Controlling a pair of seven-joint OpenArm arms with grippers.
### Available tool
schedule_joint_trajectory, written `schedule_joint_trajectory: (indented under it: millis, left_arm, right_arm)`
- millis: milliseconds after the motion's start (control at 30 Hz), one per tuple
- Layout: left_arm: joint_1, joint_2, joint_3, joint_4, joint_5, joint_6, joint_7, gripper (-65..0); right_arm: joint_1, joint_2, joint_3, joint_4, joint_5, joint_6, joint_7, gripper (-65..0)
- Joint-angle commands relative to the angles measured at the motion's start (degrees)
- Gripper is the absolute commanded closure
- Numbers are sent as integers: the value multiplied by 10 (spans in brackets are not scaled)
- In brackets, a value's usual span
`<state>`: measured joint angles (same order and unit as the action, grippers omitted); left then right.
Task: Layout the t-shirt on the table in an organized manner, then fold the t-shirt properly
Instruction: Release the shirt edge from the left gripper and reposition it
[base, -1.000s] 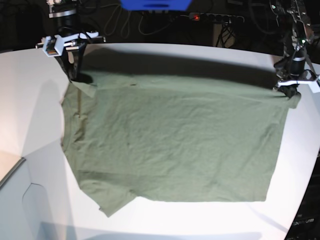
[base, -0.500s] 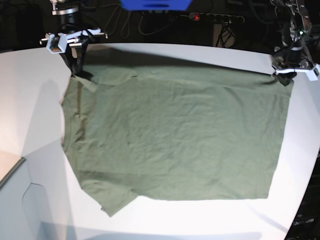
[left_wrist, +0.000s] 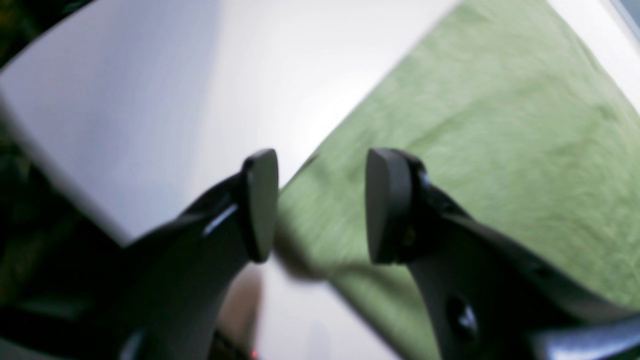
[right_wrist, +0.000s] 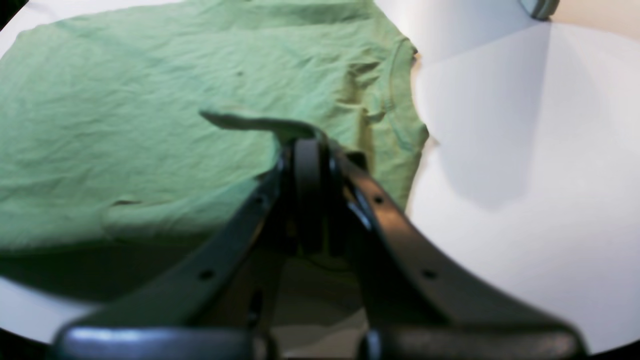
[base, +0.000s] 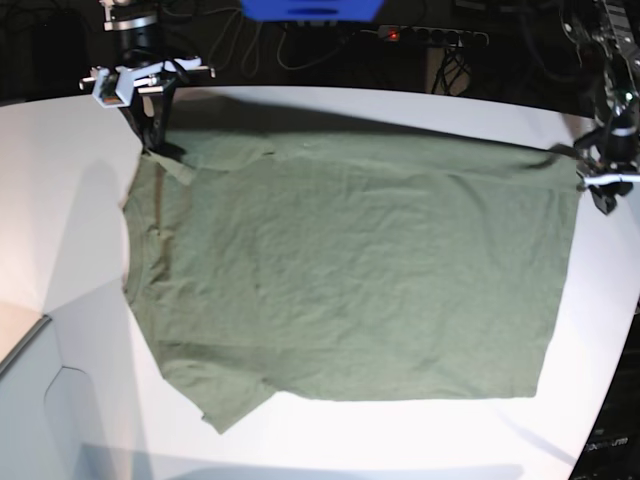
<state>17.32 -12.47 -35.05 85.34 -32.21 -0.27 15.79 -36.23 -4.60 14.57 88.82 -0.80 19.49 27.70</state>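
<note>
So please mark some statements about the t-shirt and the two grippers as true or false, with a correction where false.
1. The left gripper is open, with nothing between its pads. True.
2. The right gripper is open above bare table. False: it is shut on the t-shirt.
3. The t-shirt is folded in half. False: it lies spread flat, a bit wrinkled.
4. The t-shirt lies on the white table. True.
5. A second garment lies beside it. False: only one garment is there.

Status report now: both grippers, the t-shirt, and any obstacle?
Left gripper open, holding nothing. Right gripper shut on t-shirt corner. T-shirt spread on table, wrinkled. No obstacle seen.
</note>
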Motion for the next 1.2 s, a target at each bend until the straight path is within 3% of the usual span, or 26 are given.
schedule_joint_trajectory:
  millis: [0,133,233,633,1167]
  left_arm:
    - [-12,-7,-2,-4,16,1,-8,-262]
    - [-65,-8,-2,-56,80,0,74,-262]
    - [-93,-8,-2,-95,118,0,105,-262]
    - [-112,-10,36,-143,140,0,105,-263]
    - [-113,-9,34,-144,140,0,105,-262]
  right_arm:
    - [-3,1,1,9,8,0,20,0]
    - [3,1,1,9,8,0,15,0]
    - [3,1,1,9,8,0,15,0]
    - [12,-1,1,9,8,0,14,0]
    - [10,-1,1,9,8,0,14,0]
